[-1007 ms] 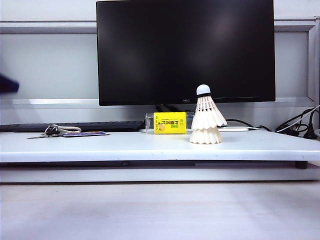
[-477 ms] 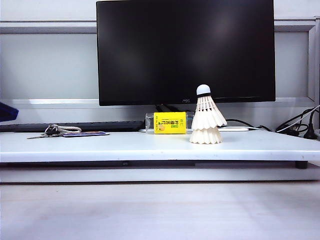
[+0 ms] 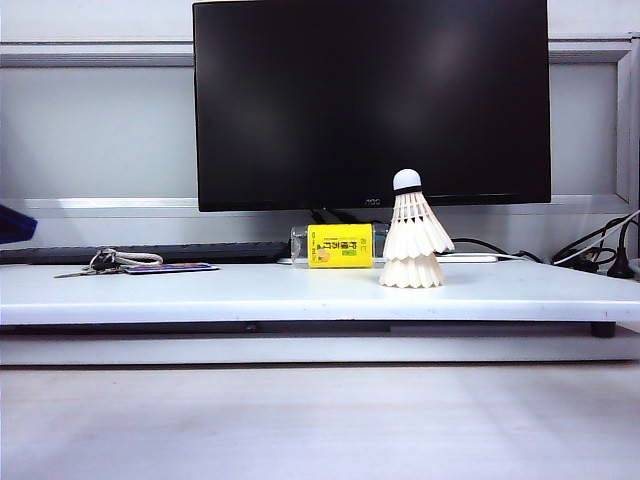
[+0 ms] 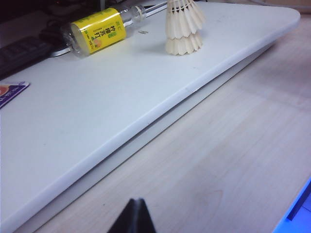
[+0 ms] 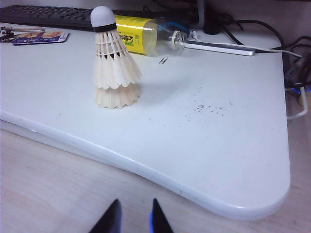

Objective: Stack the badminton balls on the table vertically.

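Balls (image 3: 412, 235) stand nested, upright, on the desk (image 3: 250, 290) just beside the bottle (image 3: 338, 245); left claw (image 4: 133, 218) pinched empty; right claw (image 5: 132, 218) narrowly parted, empty; keep both well clear of the balls.

Behind everything, a pale grey wall panel (image 3: 100, 130) crossed by horizontal metal rails. Dead centre, toward 12 o'clock, a large black monitor (image 3: 370, 100), switched off, faintly reflecting soft room light. At 9 o'clock, a dark keyboard (image 3: 180, 252) along the wall, keys (image 3: 105, 262) lying just in front. At 3 o'clock, black cables (image 3: 595, 255) trailing. At 6 o'clock, light wood-grain desktop (image 3: 320, 420), evenly lit.
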